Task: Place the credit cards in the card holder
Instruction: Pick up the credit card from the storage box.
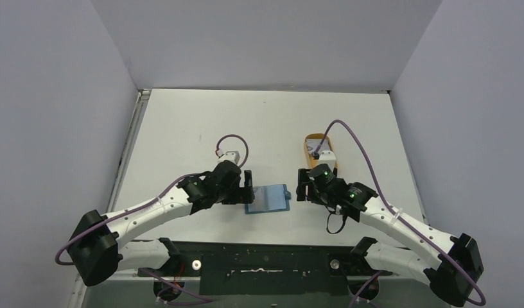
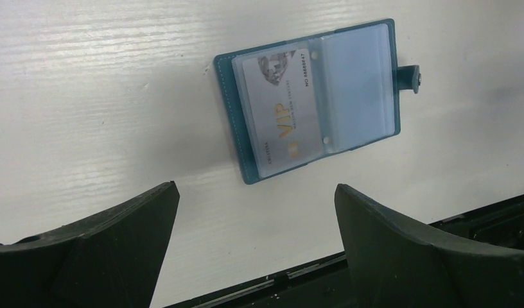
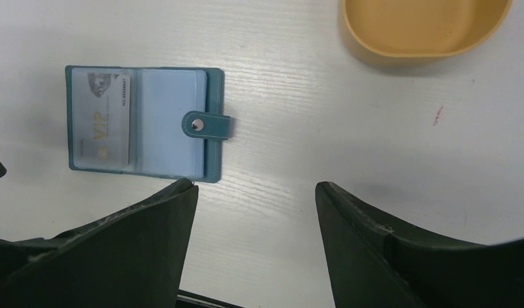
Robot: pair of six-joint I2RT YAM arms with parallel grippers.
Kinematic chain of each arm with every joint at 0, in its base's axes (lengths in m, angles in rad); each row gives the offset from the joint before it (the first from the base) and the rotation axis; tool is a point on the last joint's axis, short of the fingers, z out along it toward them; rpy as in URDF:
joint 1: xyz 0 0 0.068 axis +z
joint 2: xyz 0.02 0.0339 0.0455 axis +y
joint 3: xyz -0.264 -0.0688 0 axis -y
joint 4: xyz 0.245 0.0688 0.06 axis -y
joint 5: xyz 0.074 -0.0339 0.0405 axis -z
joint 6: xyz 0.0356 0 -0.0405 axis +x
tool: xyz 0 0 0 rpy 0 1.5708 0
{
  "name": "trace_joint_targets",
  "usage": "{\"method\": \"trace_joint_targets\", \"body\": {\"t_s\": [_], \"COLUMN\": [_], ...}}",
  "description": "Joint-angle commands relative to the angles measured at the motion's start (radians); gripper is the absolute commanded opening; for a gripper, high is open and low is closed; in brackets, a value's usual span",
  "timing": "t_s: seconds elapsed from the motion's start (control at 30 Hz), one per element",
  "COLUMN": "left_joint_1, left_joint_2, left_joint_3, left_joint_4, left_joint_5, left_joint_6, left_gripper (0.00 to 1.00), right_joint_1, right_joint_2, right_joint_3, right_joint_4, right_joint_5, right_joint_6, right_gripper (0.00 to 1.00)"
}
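Open card holder [image 1: 267, 198] lay by the table's [image 1: 201, 122] six-o'clock edge, room toward twelve; long axis nine-to-three, tab [image 1: 288, 192] at three; both jaws wide, empty.

White table [image 1: 201, 128]: open card holder [image 1: 267, 199], orange tray [image 3: 426, 19]

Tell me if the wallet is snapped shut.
No, the wallet lies open flat, its snap tab loose, with one card showing inside.

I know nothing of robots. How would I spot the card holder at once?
On the white table, look near the middle of its near edge. The card holder lies open and flat there: a small teal-blue wallet with clear sleeves, one holding a pale card marked VIP. The tray nearby is orange and oval.
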State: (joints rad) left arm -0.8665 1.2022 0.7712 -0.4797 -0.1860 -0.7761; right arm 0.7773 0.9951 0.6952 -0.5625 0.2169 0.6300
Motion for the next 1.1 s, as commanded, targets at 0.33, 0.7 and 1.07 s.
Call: {"method": "trace_joint_targets", "body": {"t_s": [0.33, 0.7, 1.07], "left_joint_1": [0.145, 0.161, 0.183], "left_joint_2": [-0.061, -0.048, -0.042], "left_joint_3": [-0.097, -0.112, -0.131], "left_joint_4": [0.085, 0.113, 0.137], "left_joint_5": [0.117, 0.162, 0.186], "left_joint_6": [-0.052, -0.061, -0.052], "left_gripper": [0.87, 0.85, 0.85], "right_joint_1": [-0.301, -0.444, -0.451], "right_joint_2": [0.046, 0.329, 0.575], "right_joint_3": [0.042, 0.096, 0.188], "right_joint_4": [0.14, 0.44, 0.492], "right_joint_5": [-0.005, 0.076, 0.1], "right_joint_6": [0.196, 0.603, 0.727], "right_gripper": [0.67, 0.66, 0.65]}}
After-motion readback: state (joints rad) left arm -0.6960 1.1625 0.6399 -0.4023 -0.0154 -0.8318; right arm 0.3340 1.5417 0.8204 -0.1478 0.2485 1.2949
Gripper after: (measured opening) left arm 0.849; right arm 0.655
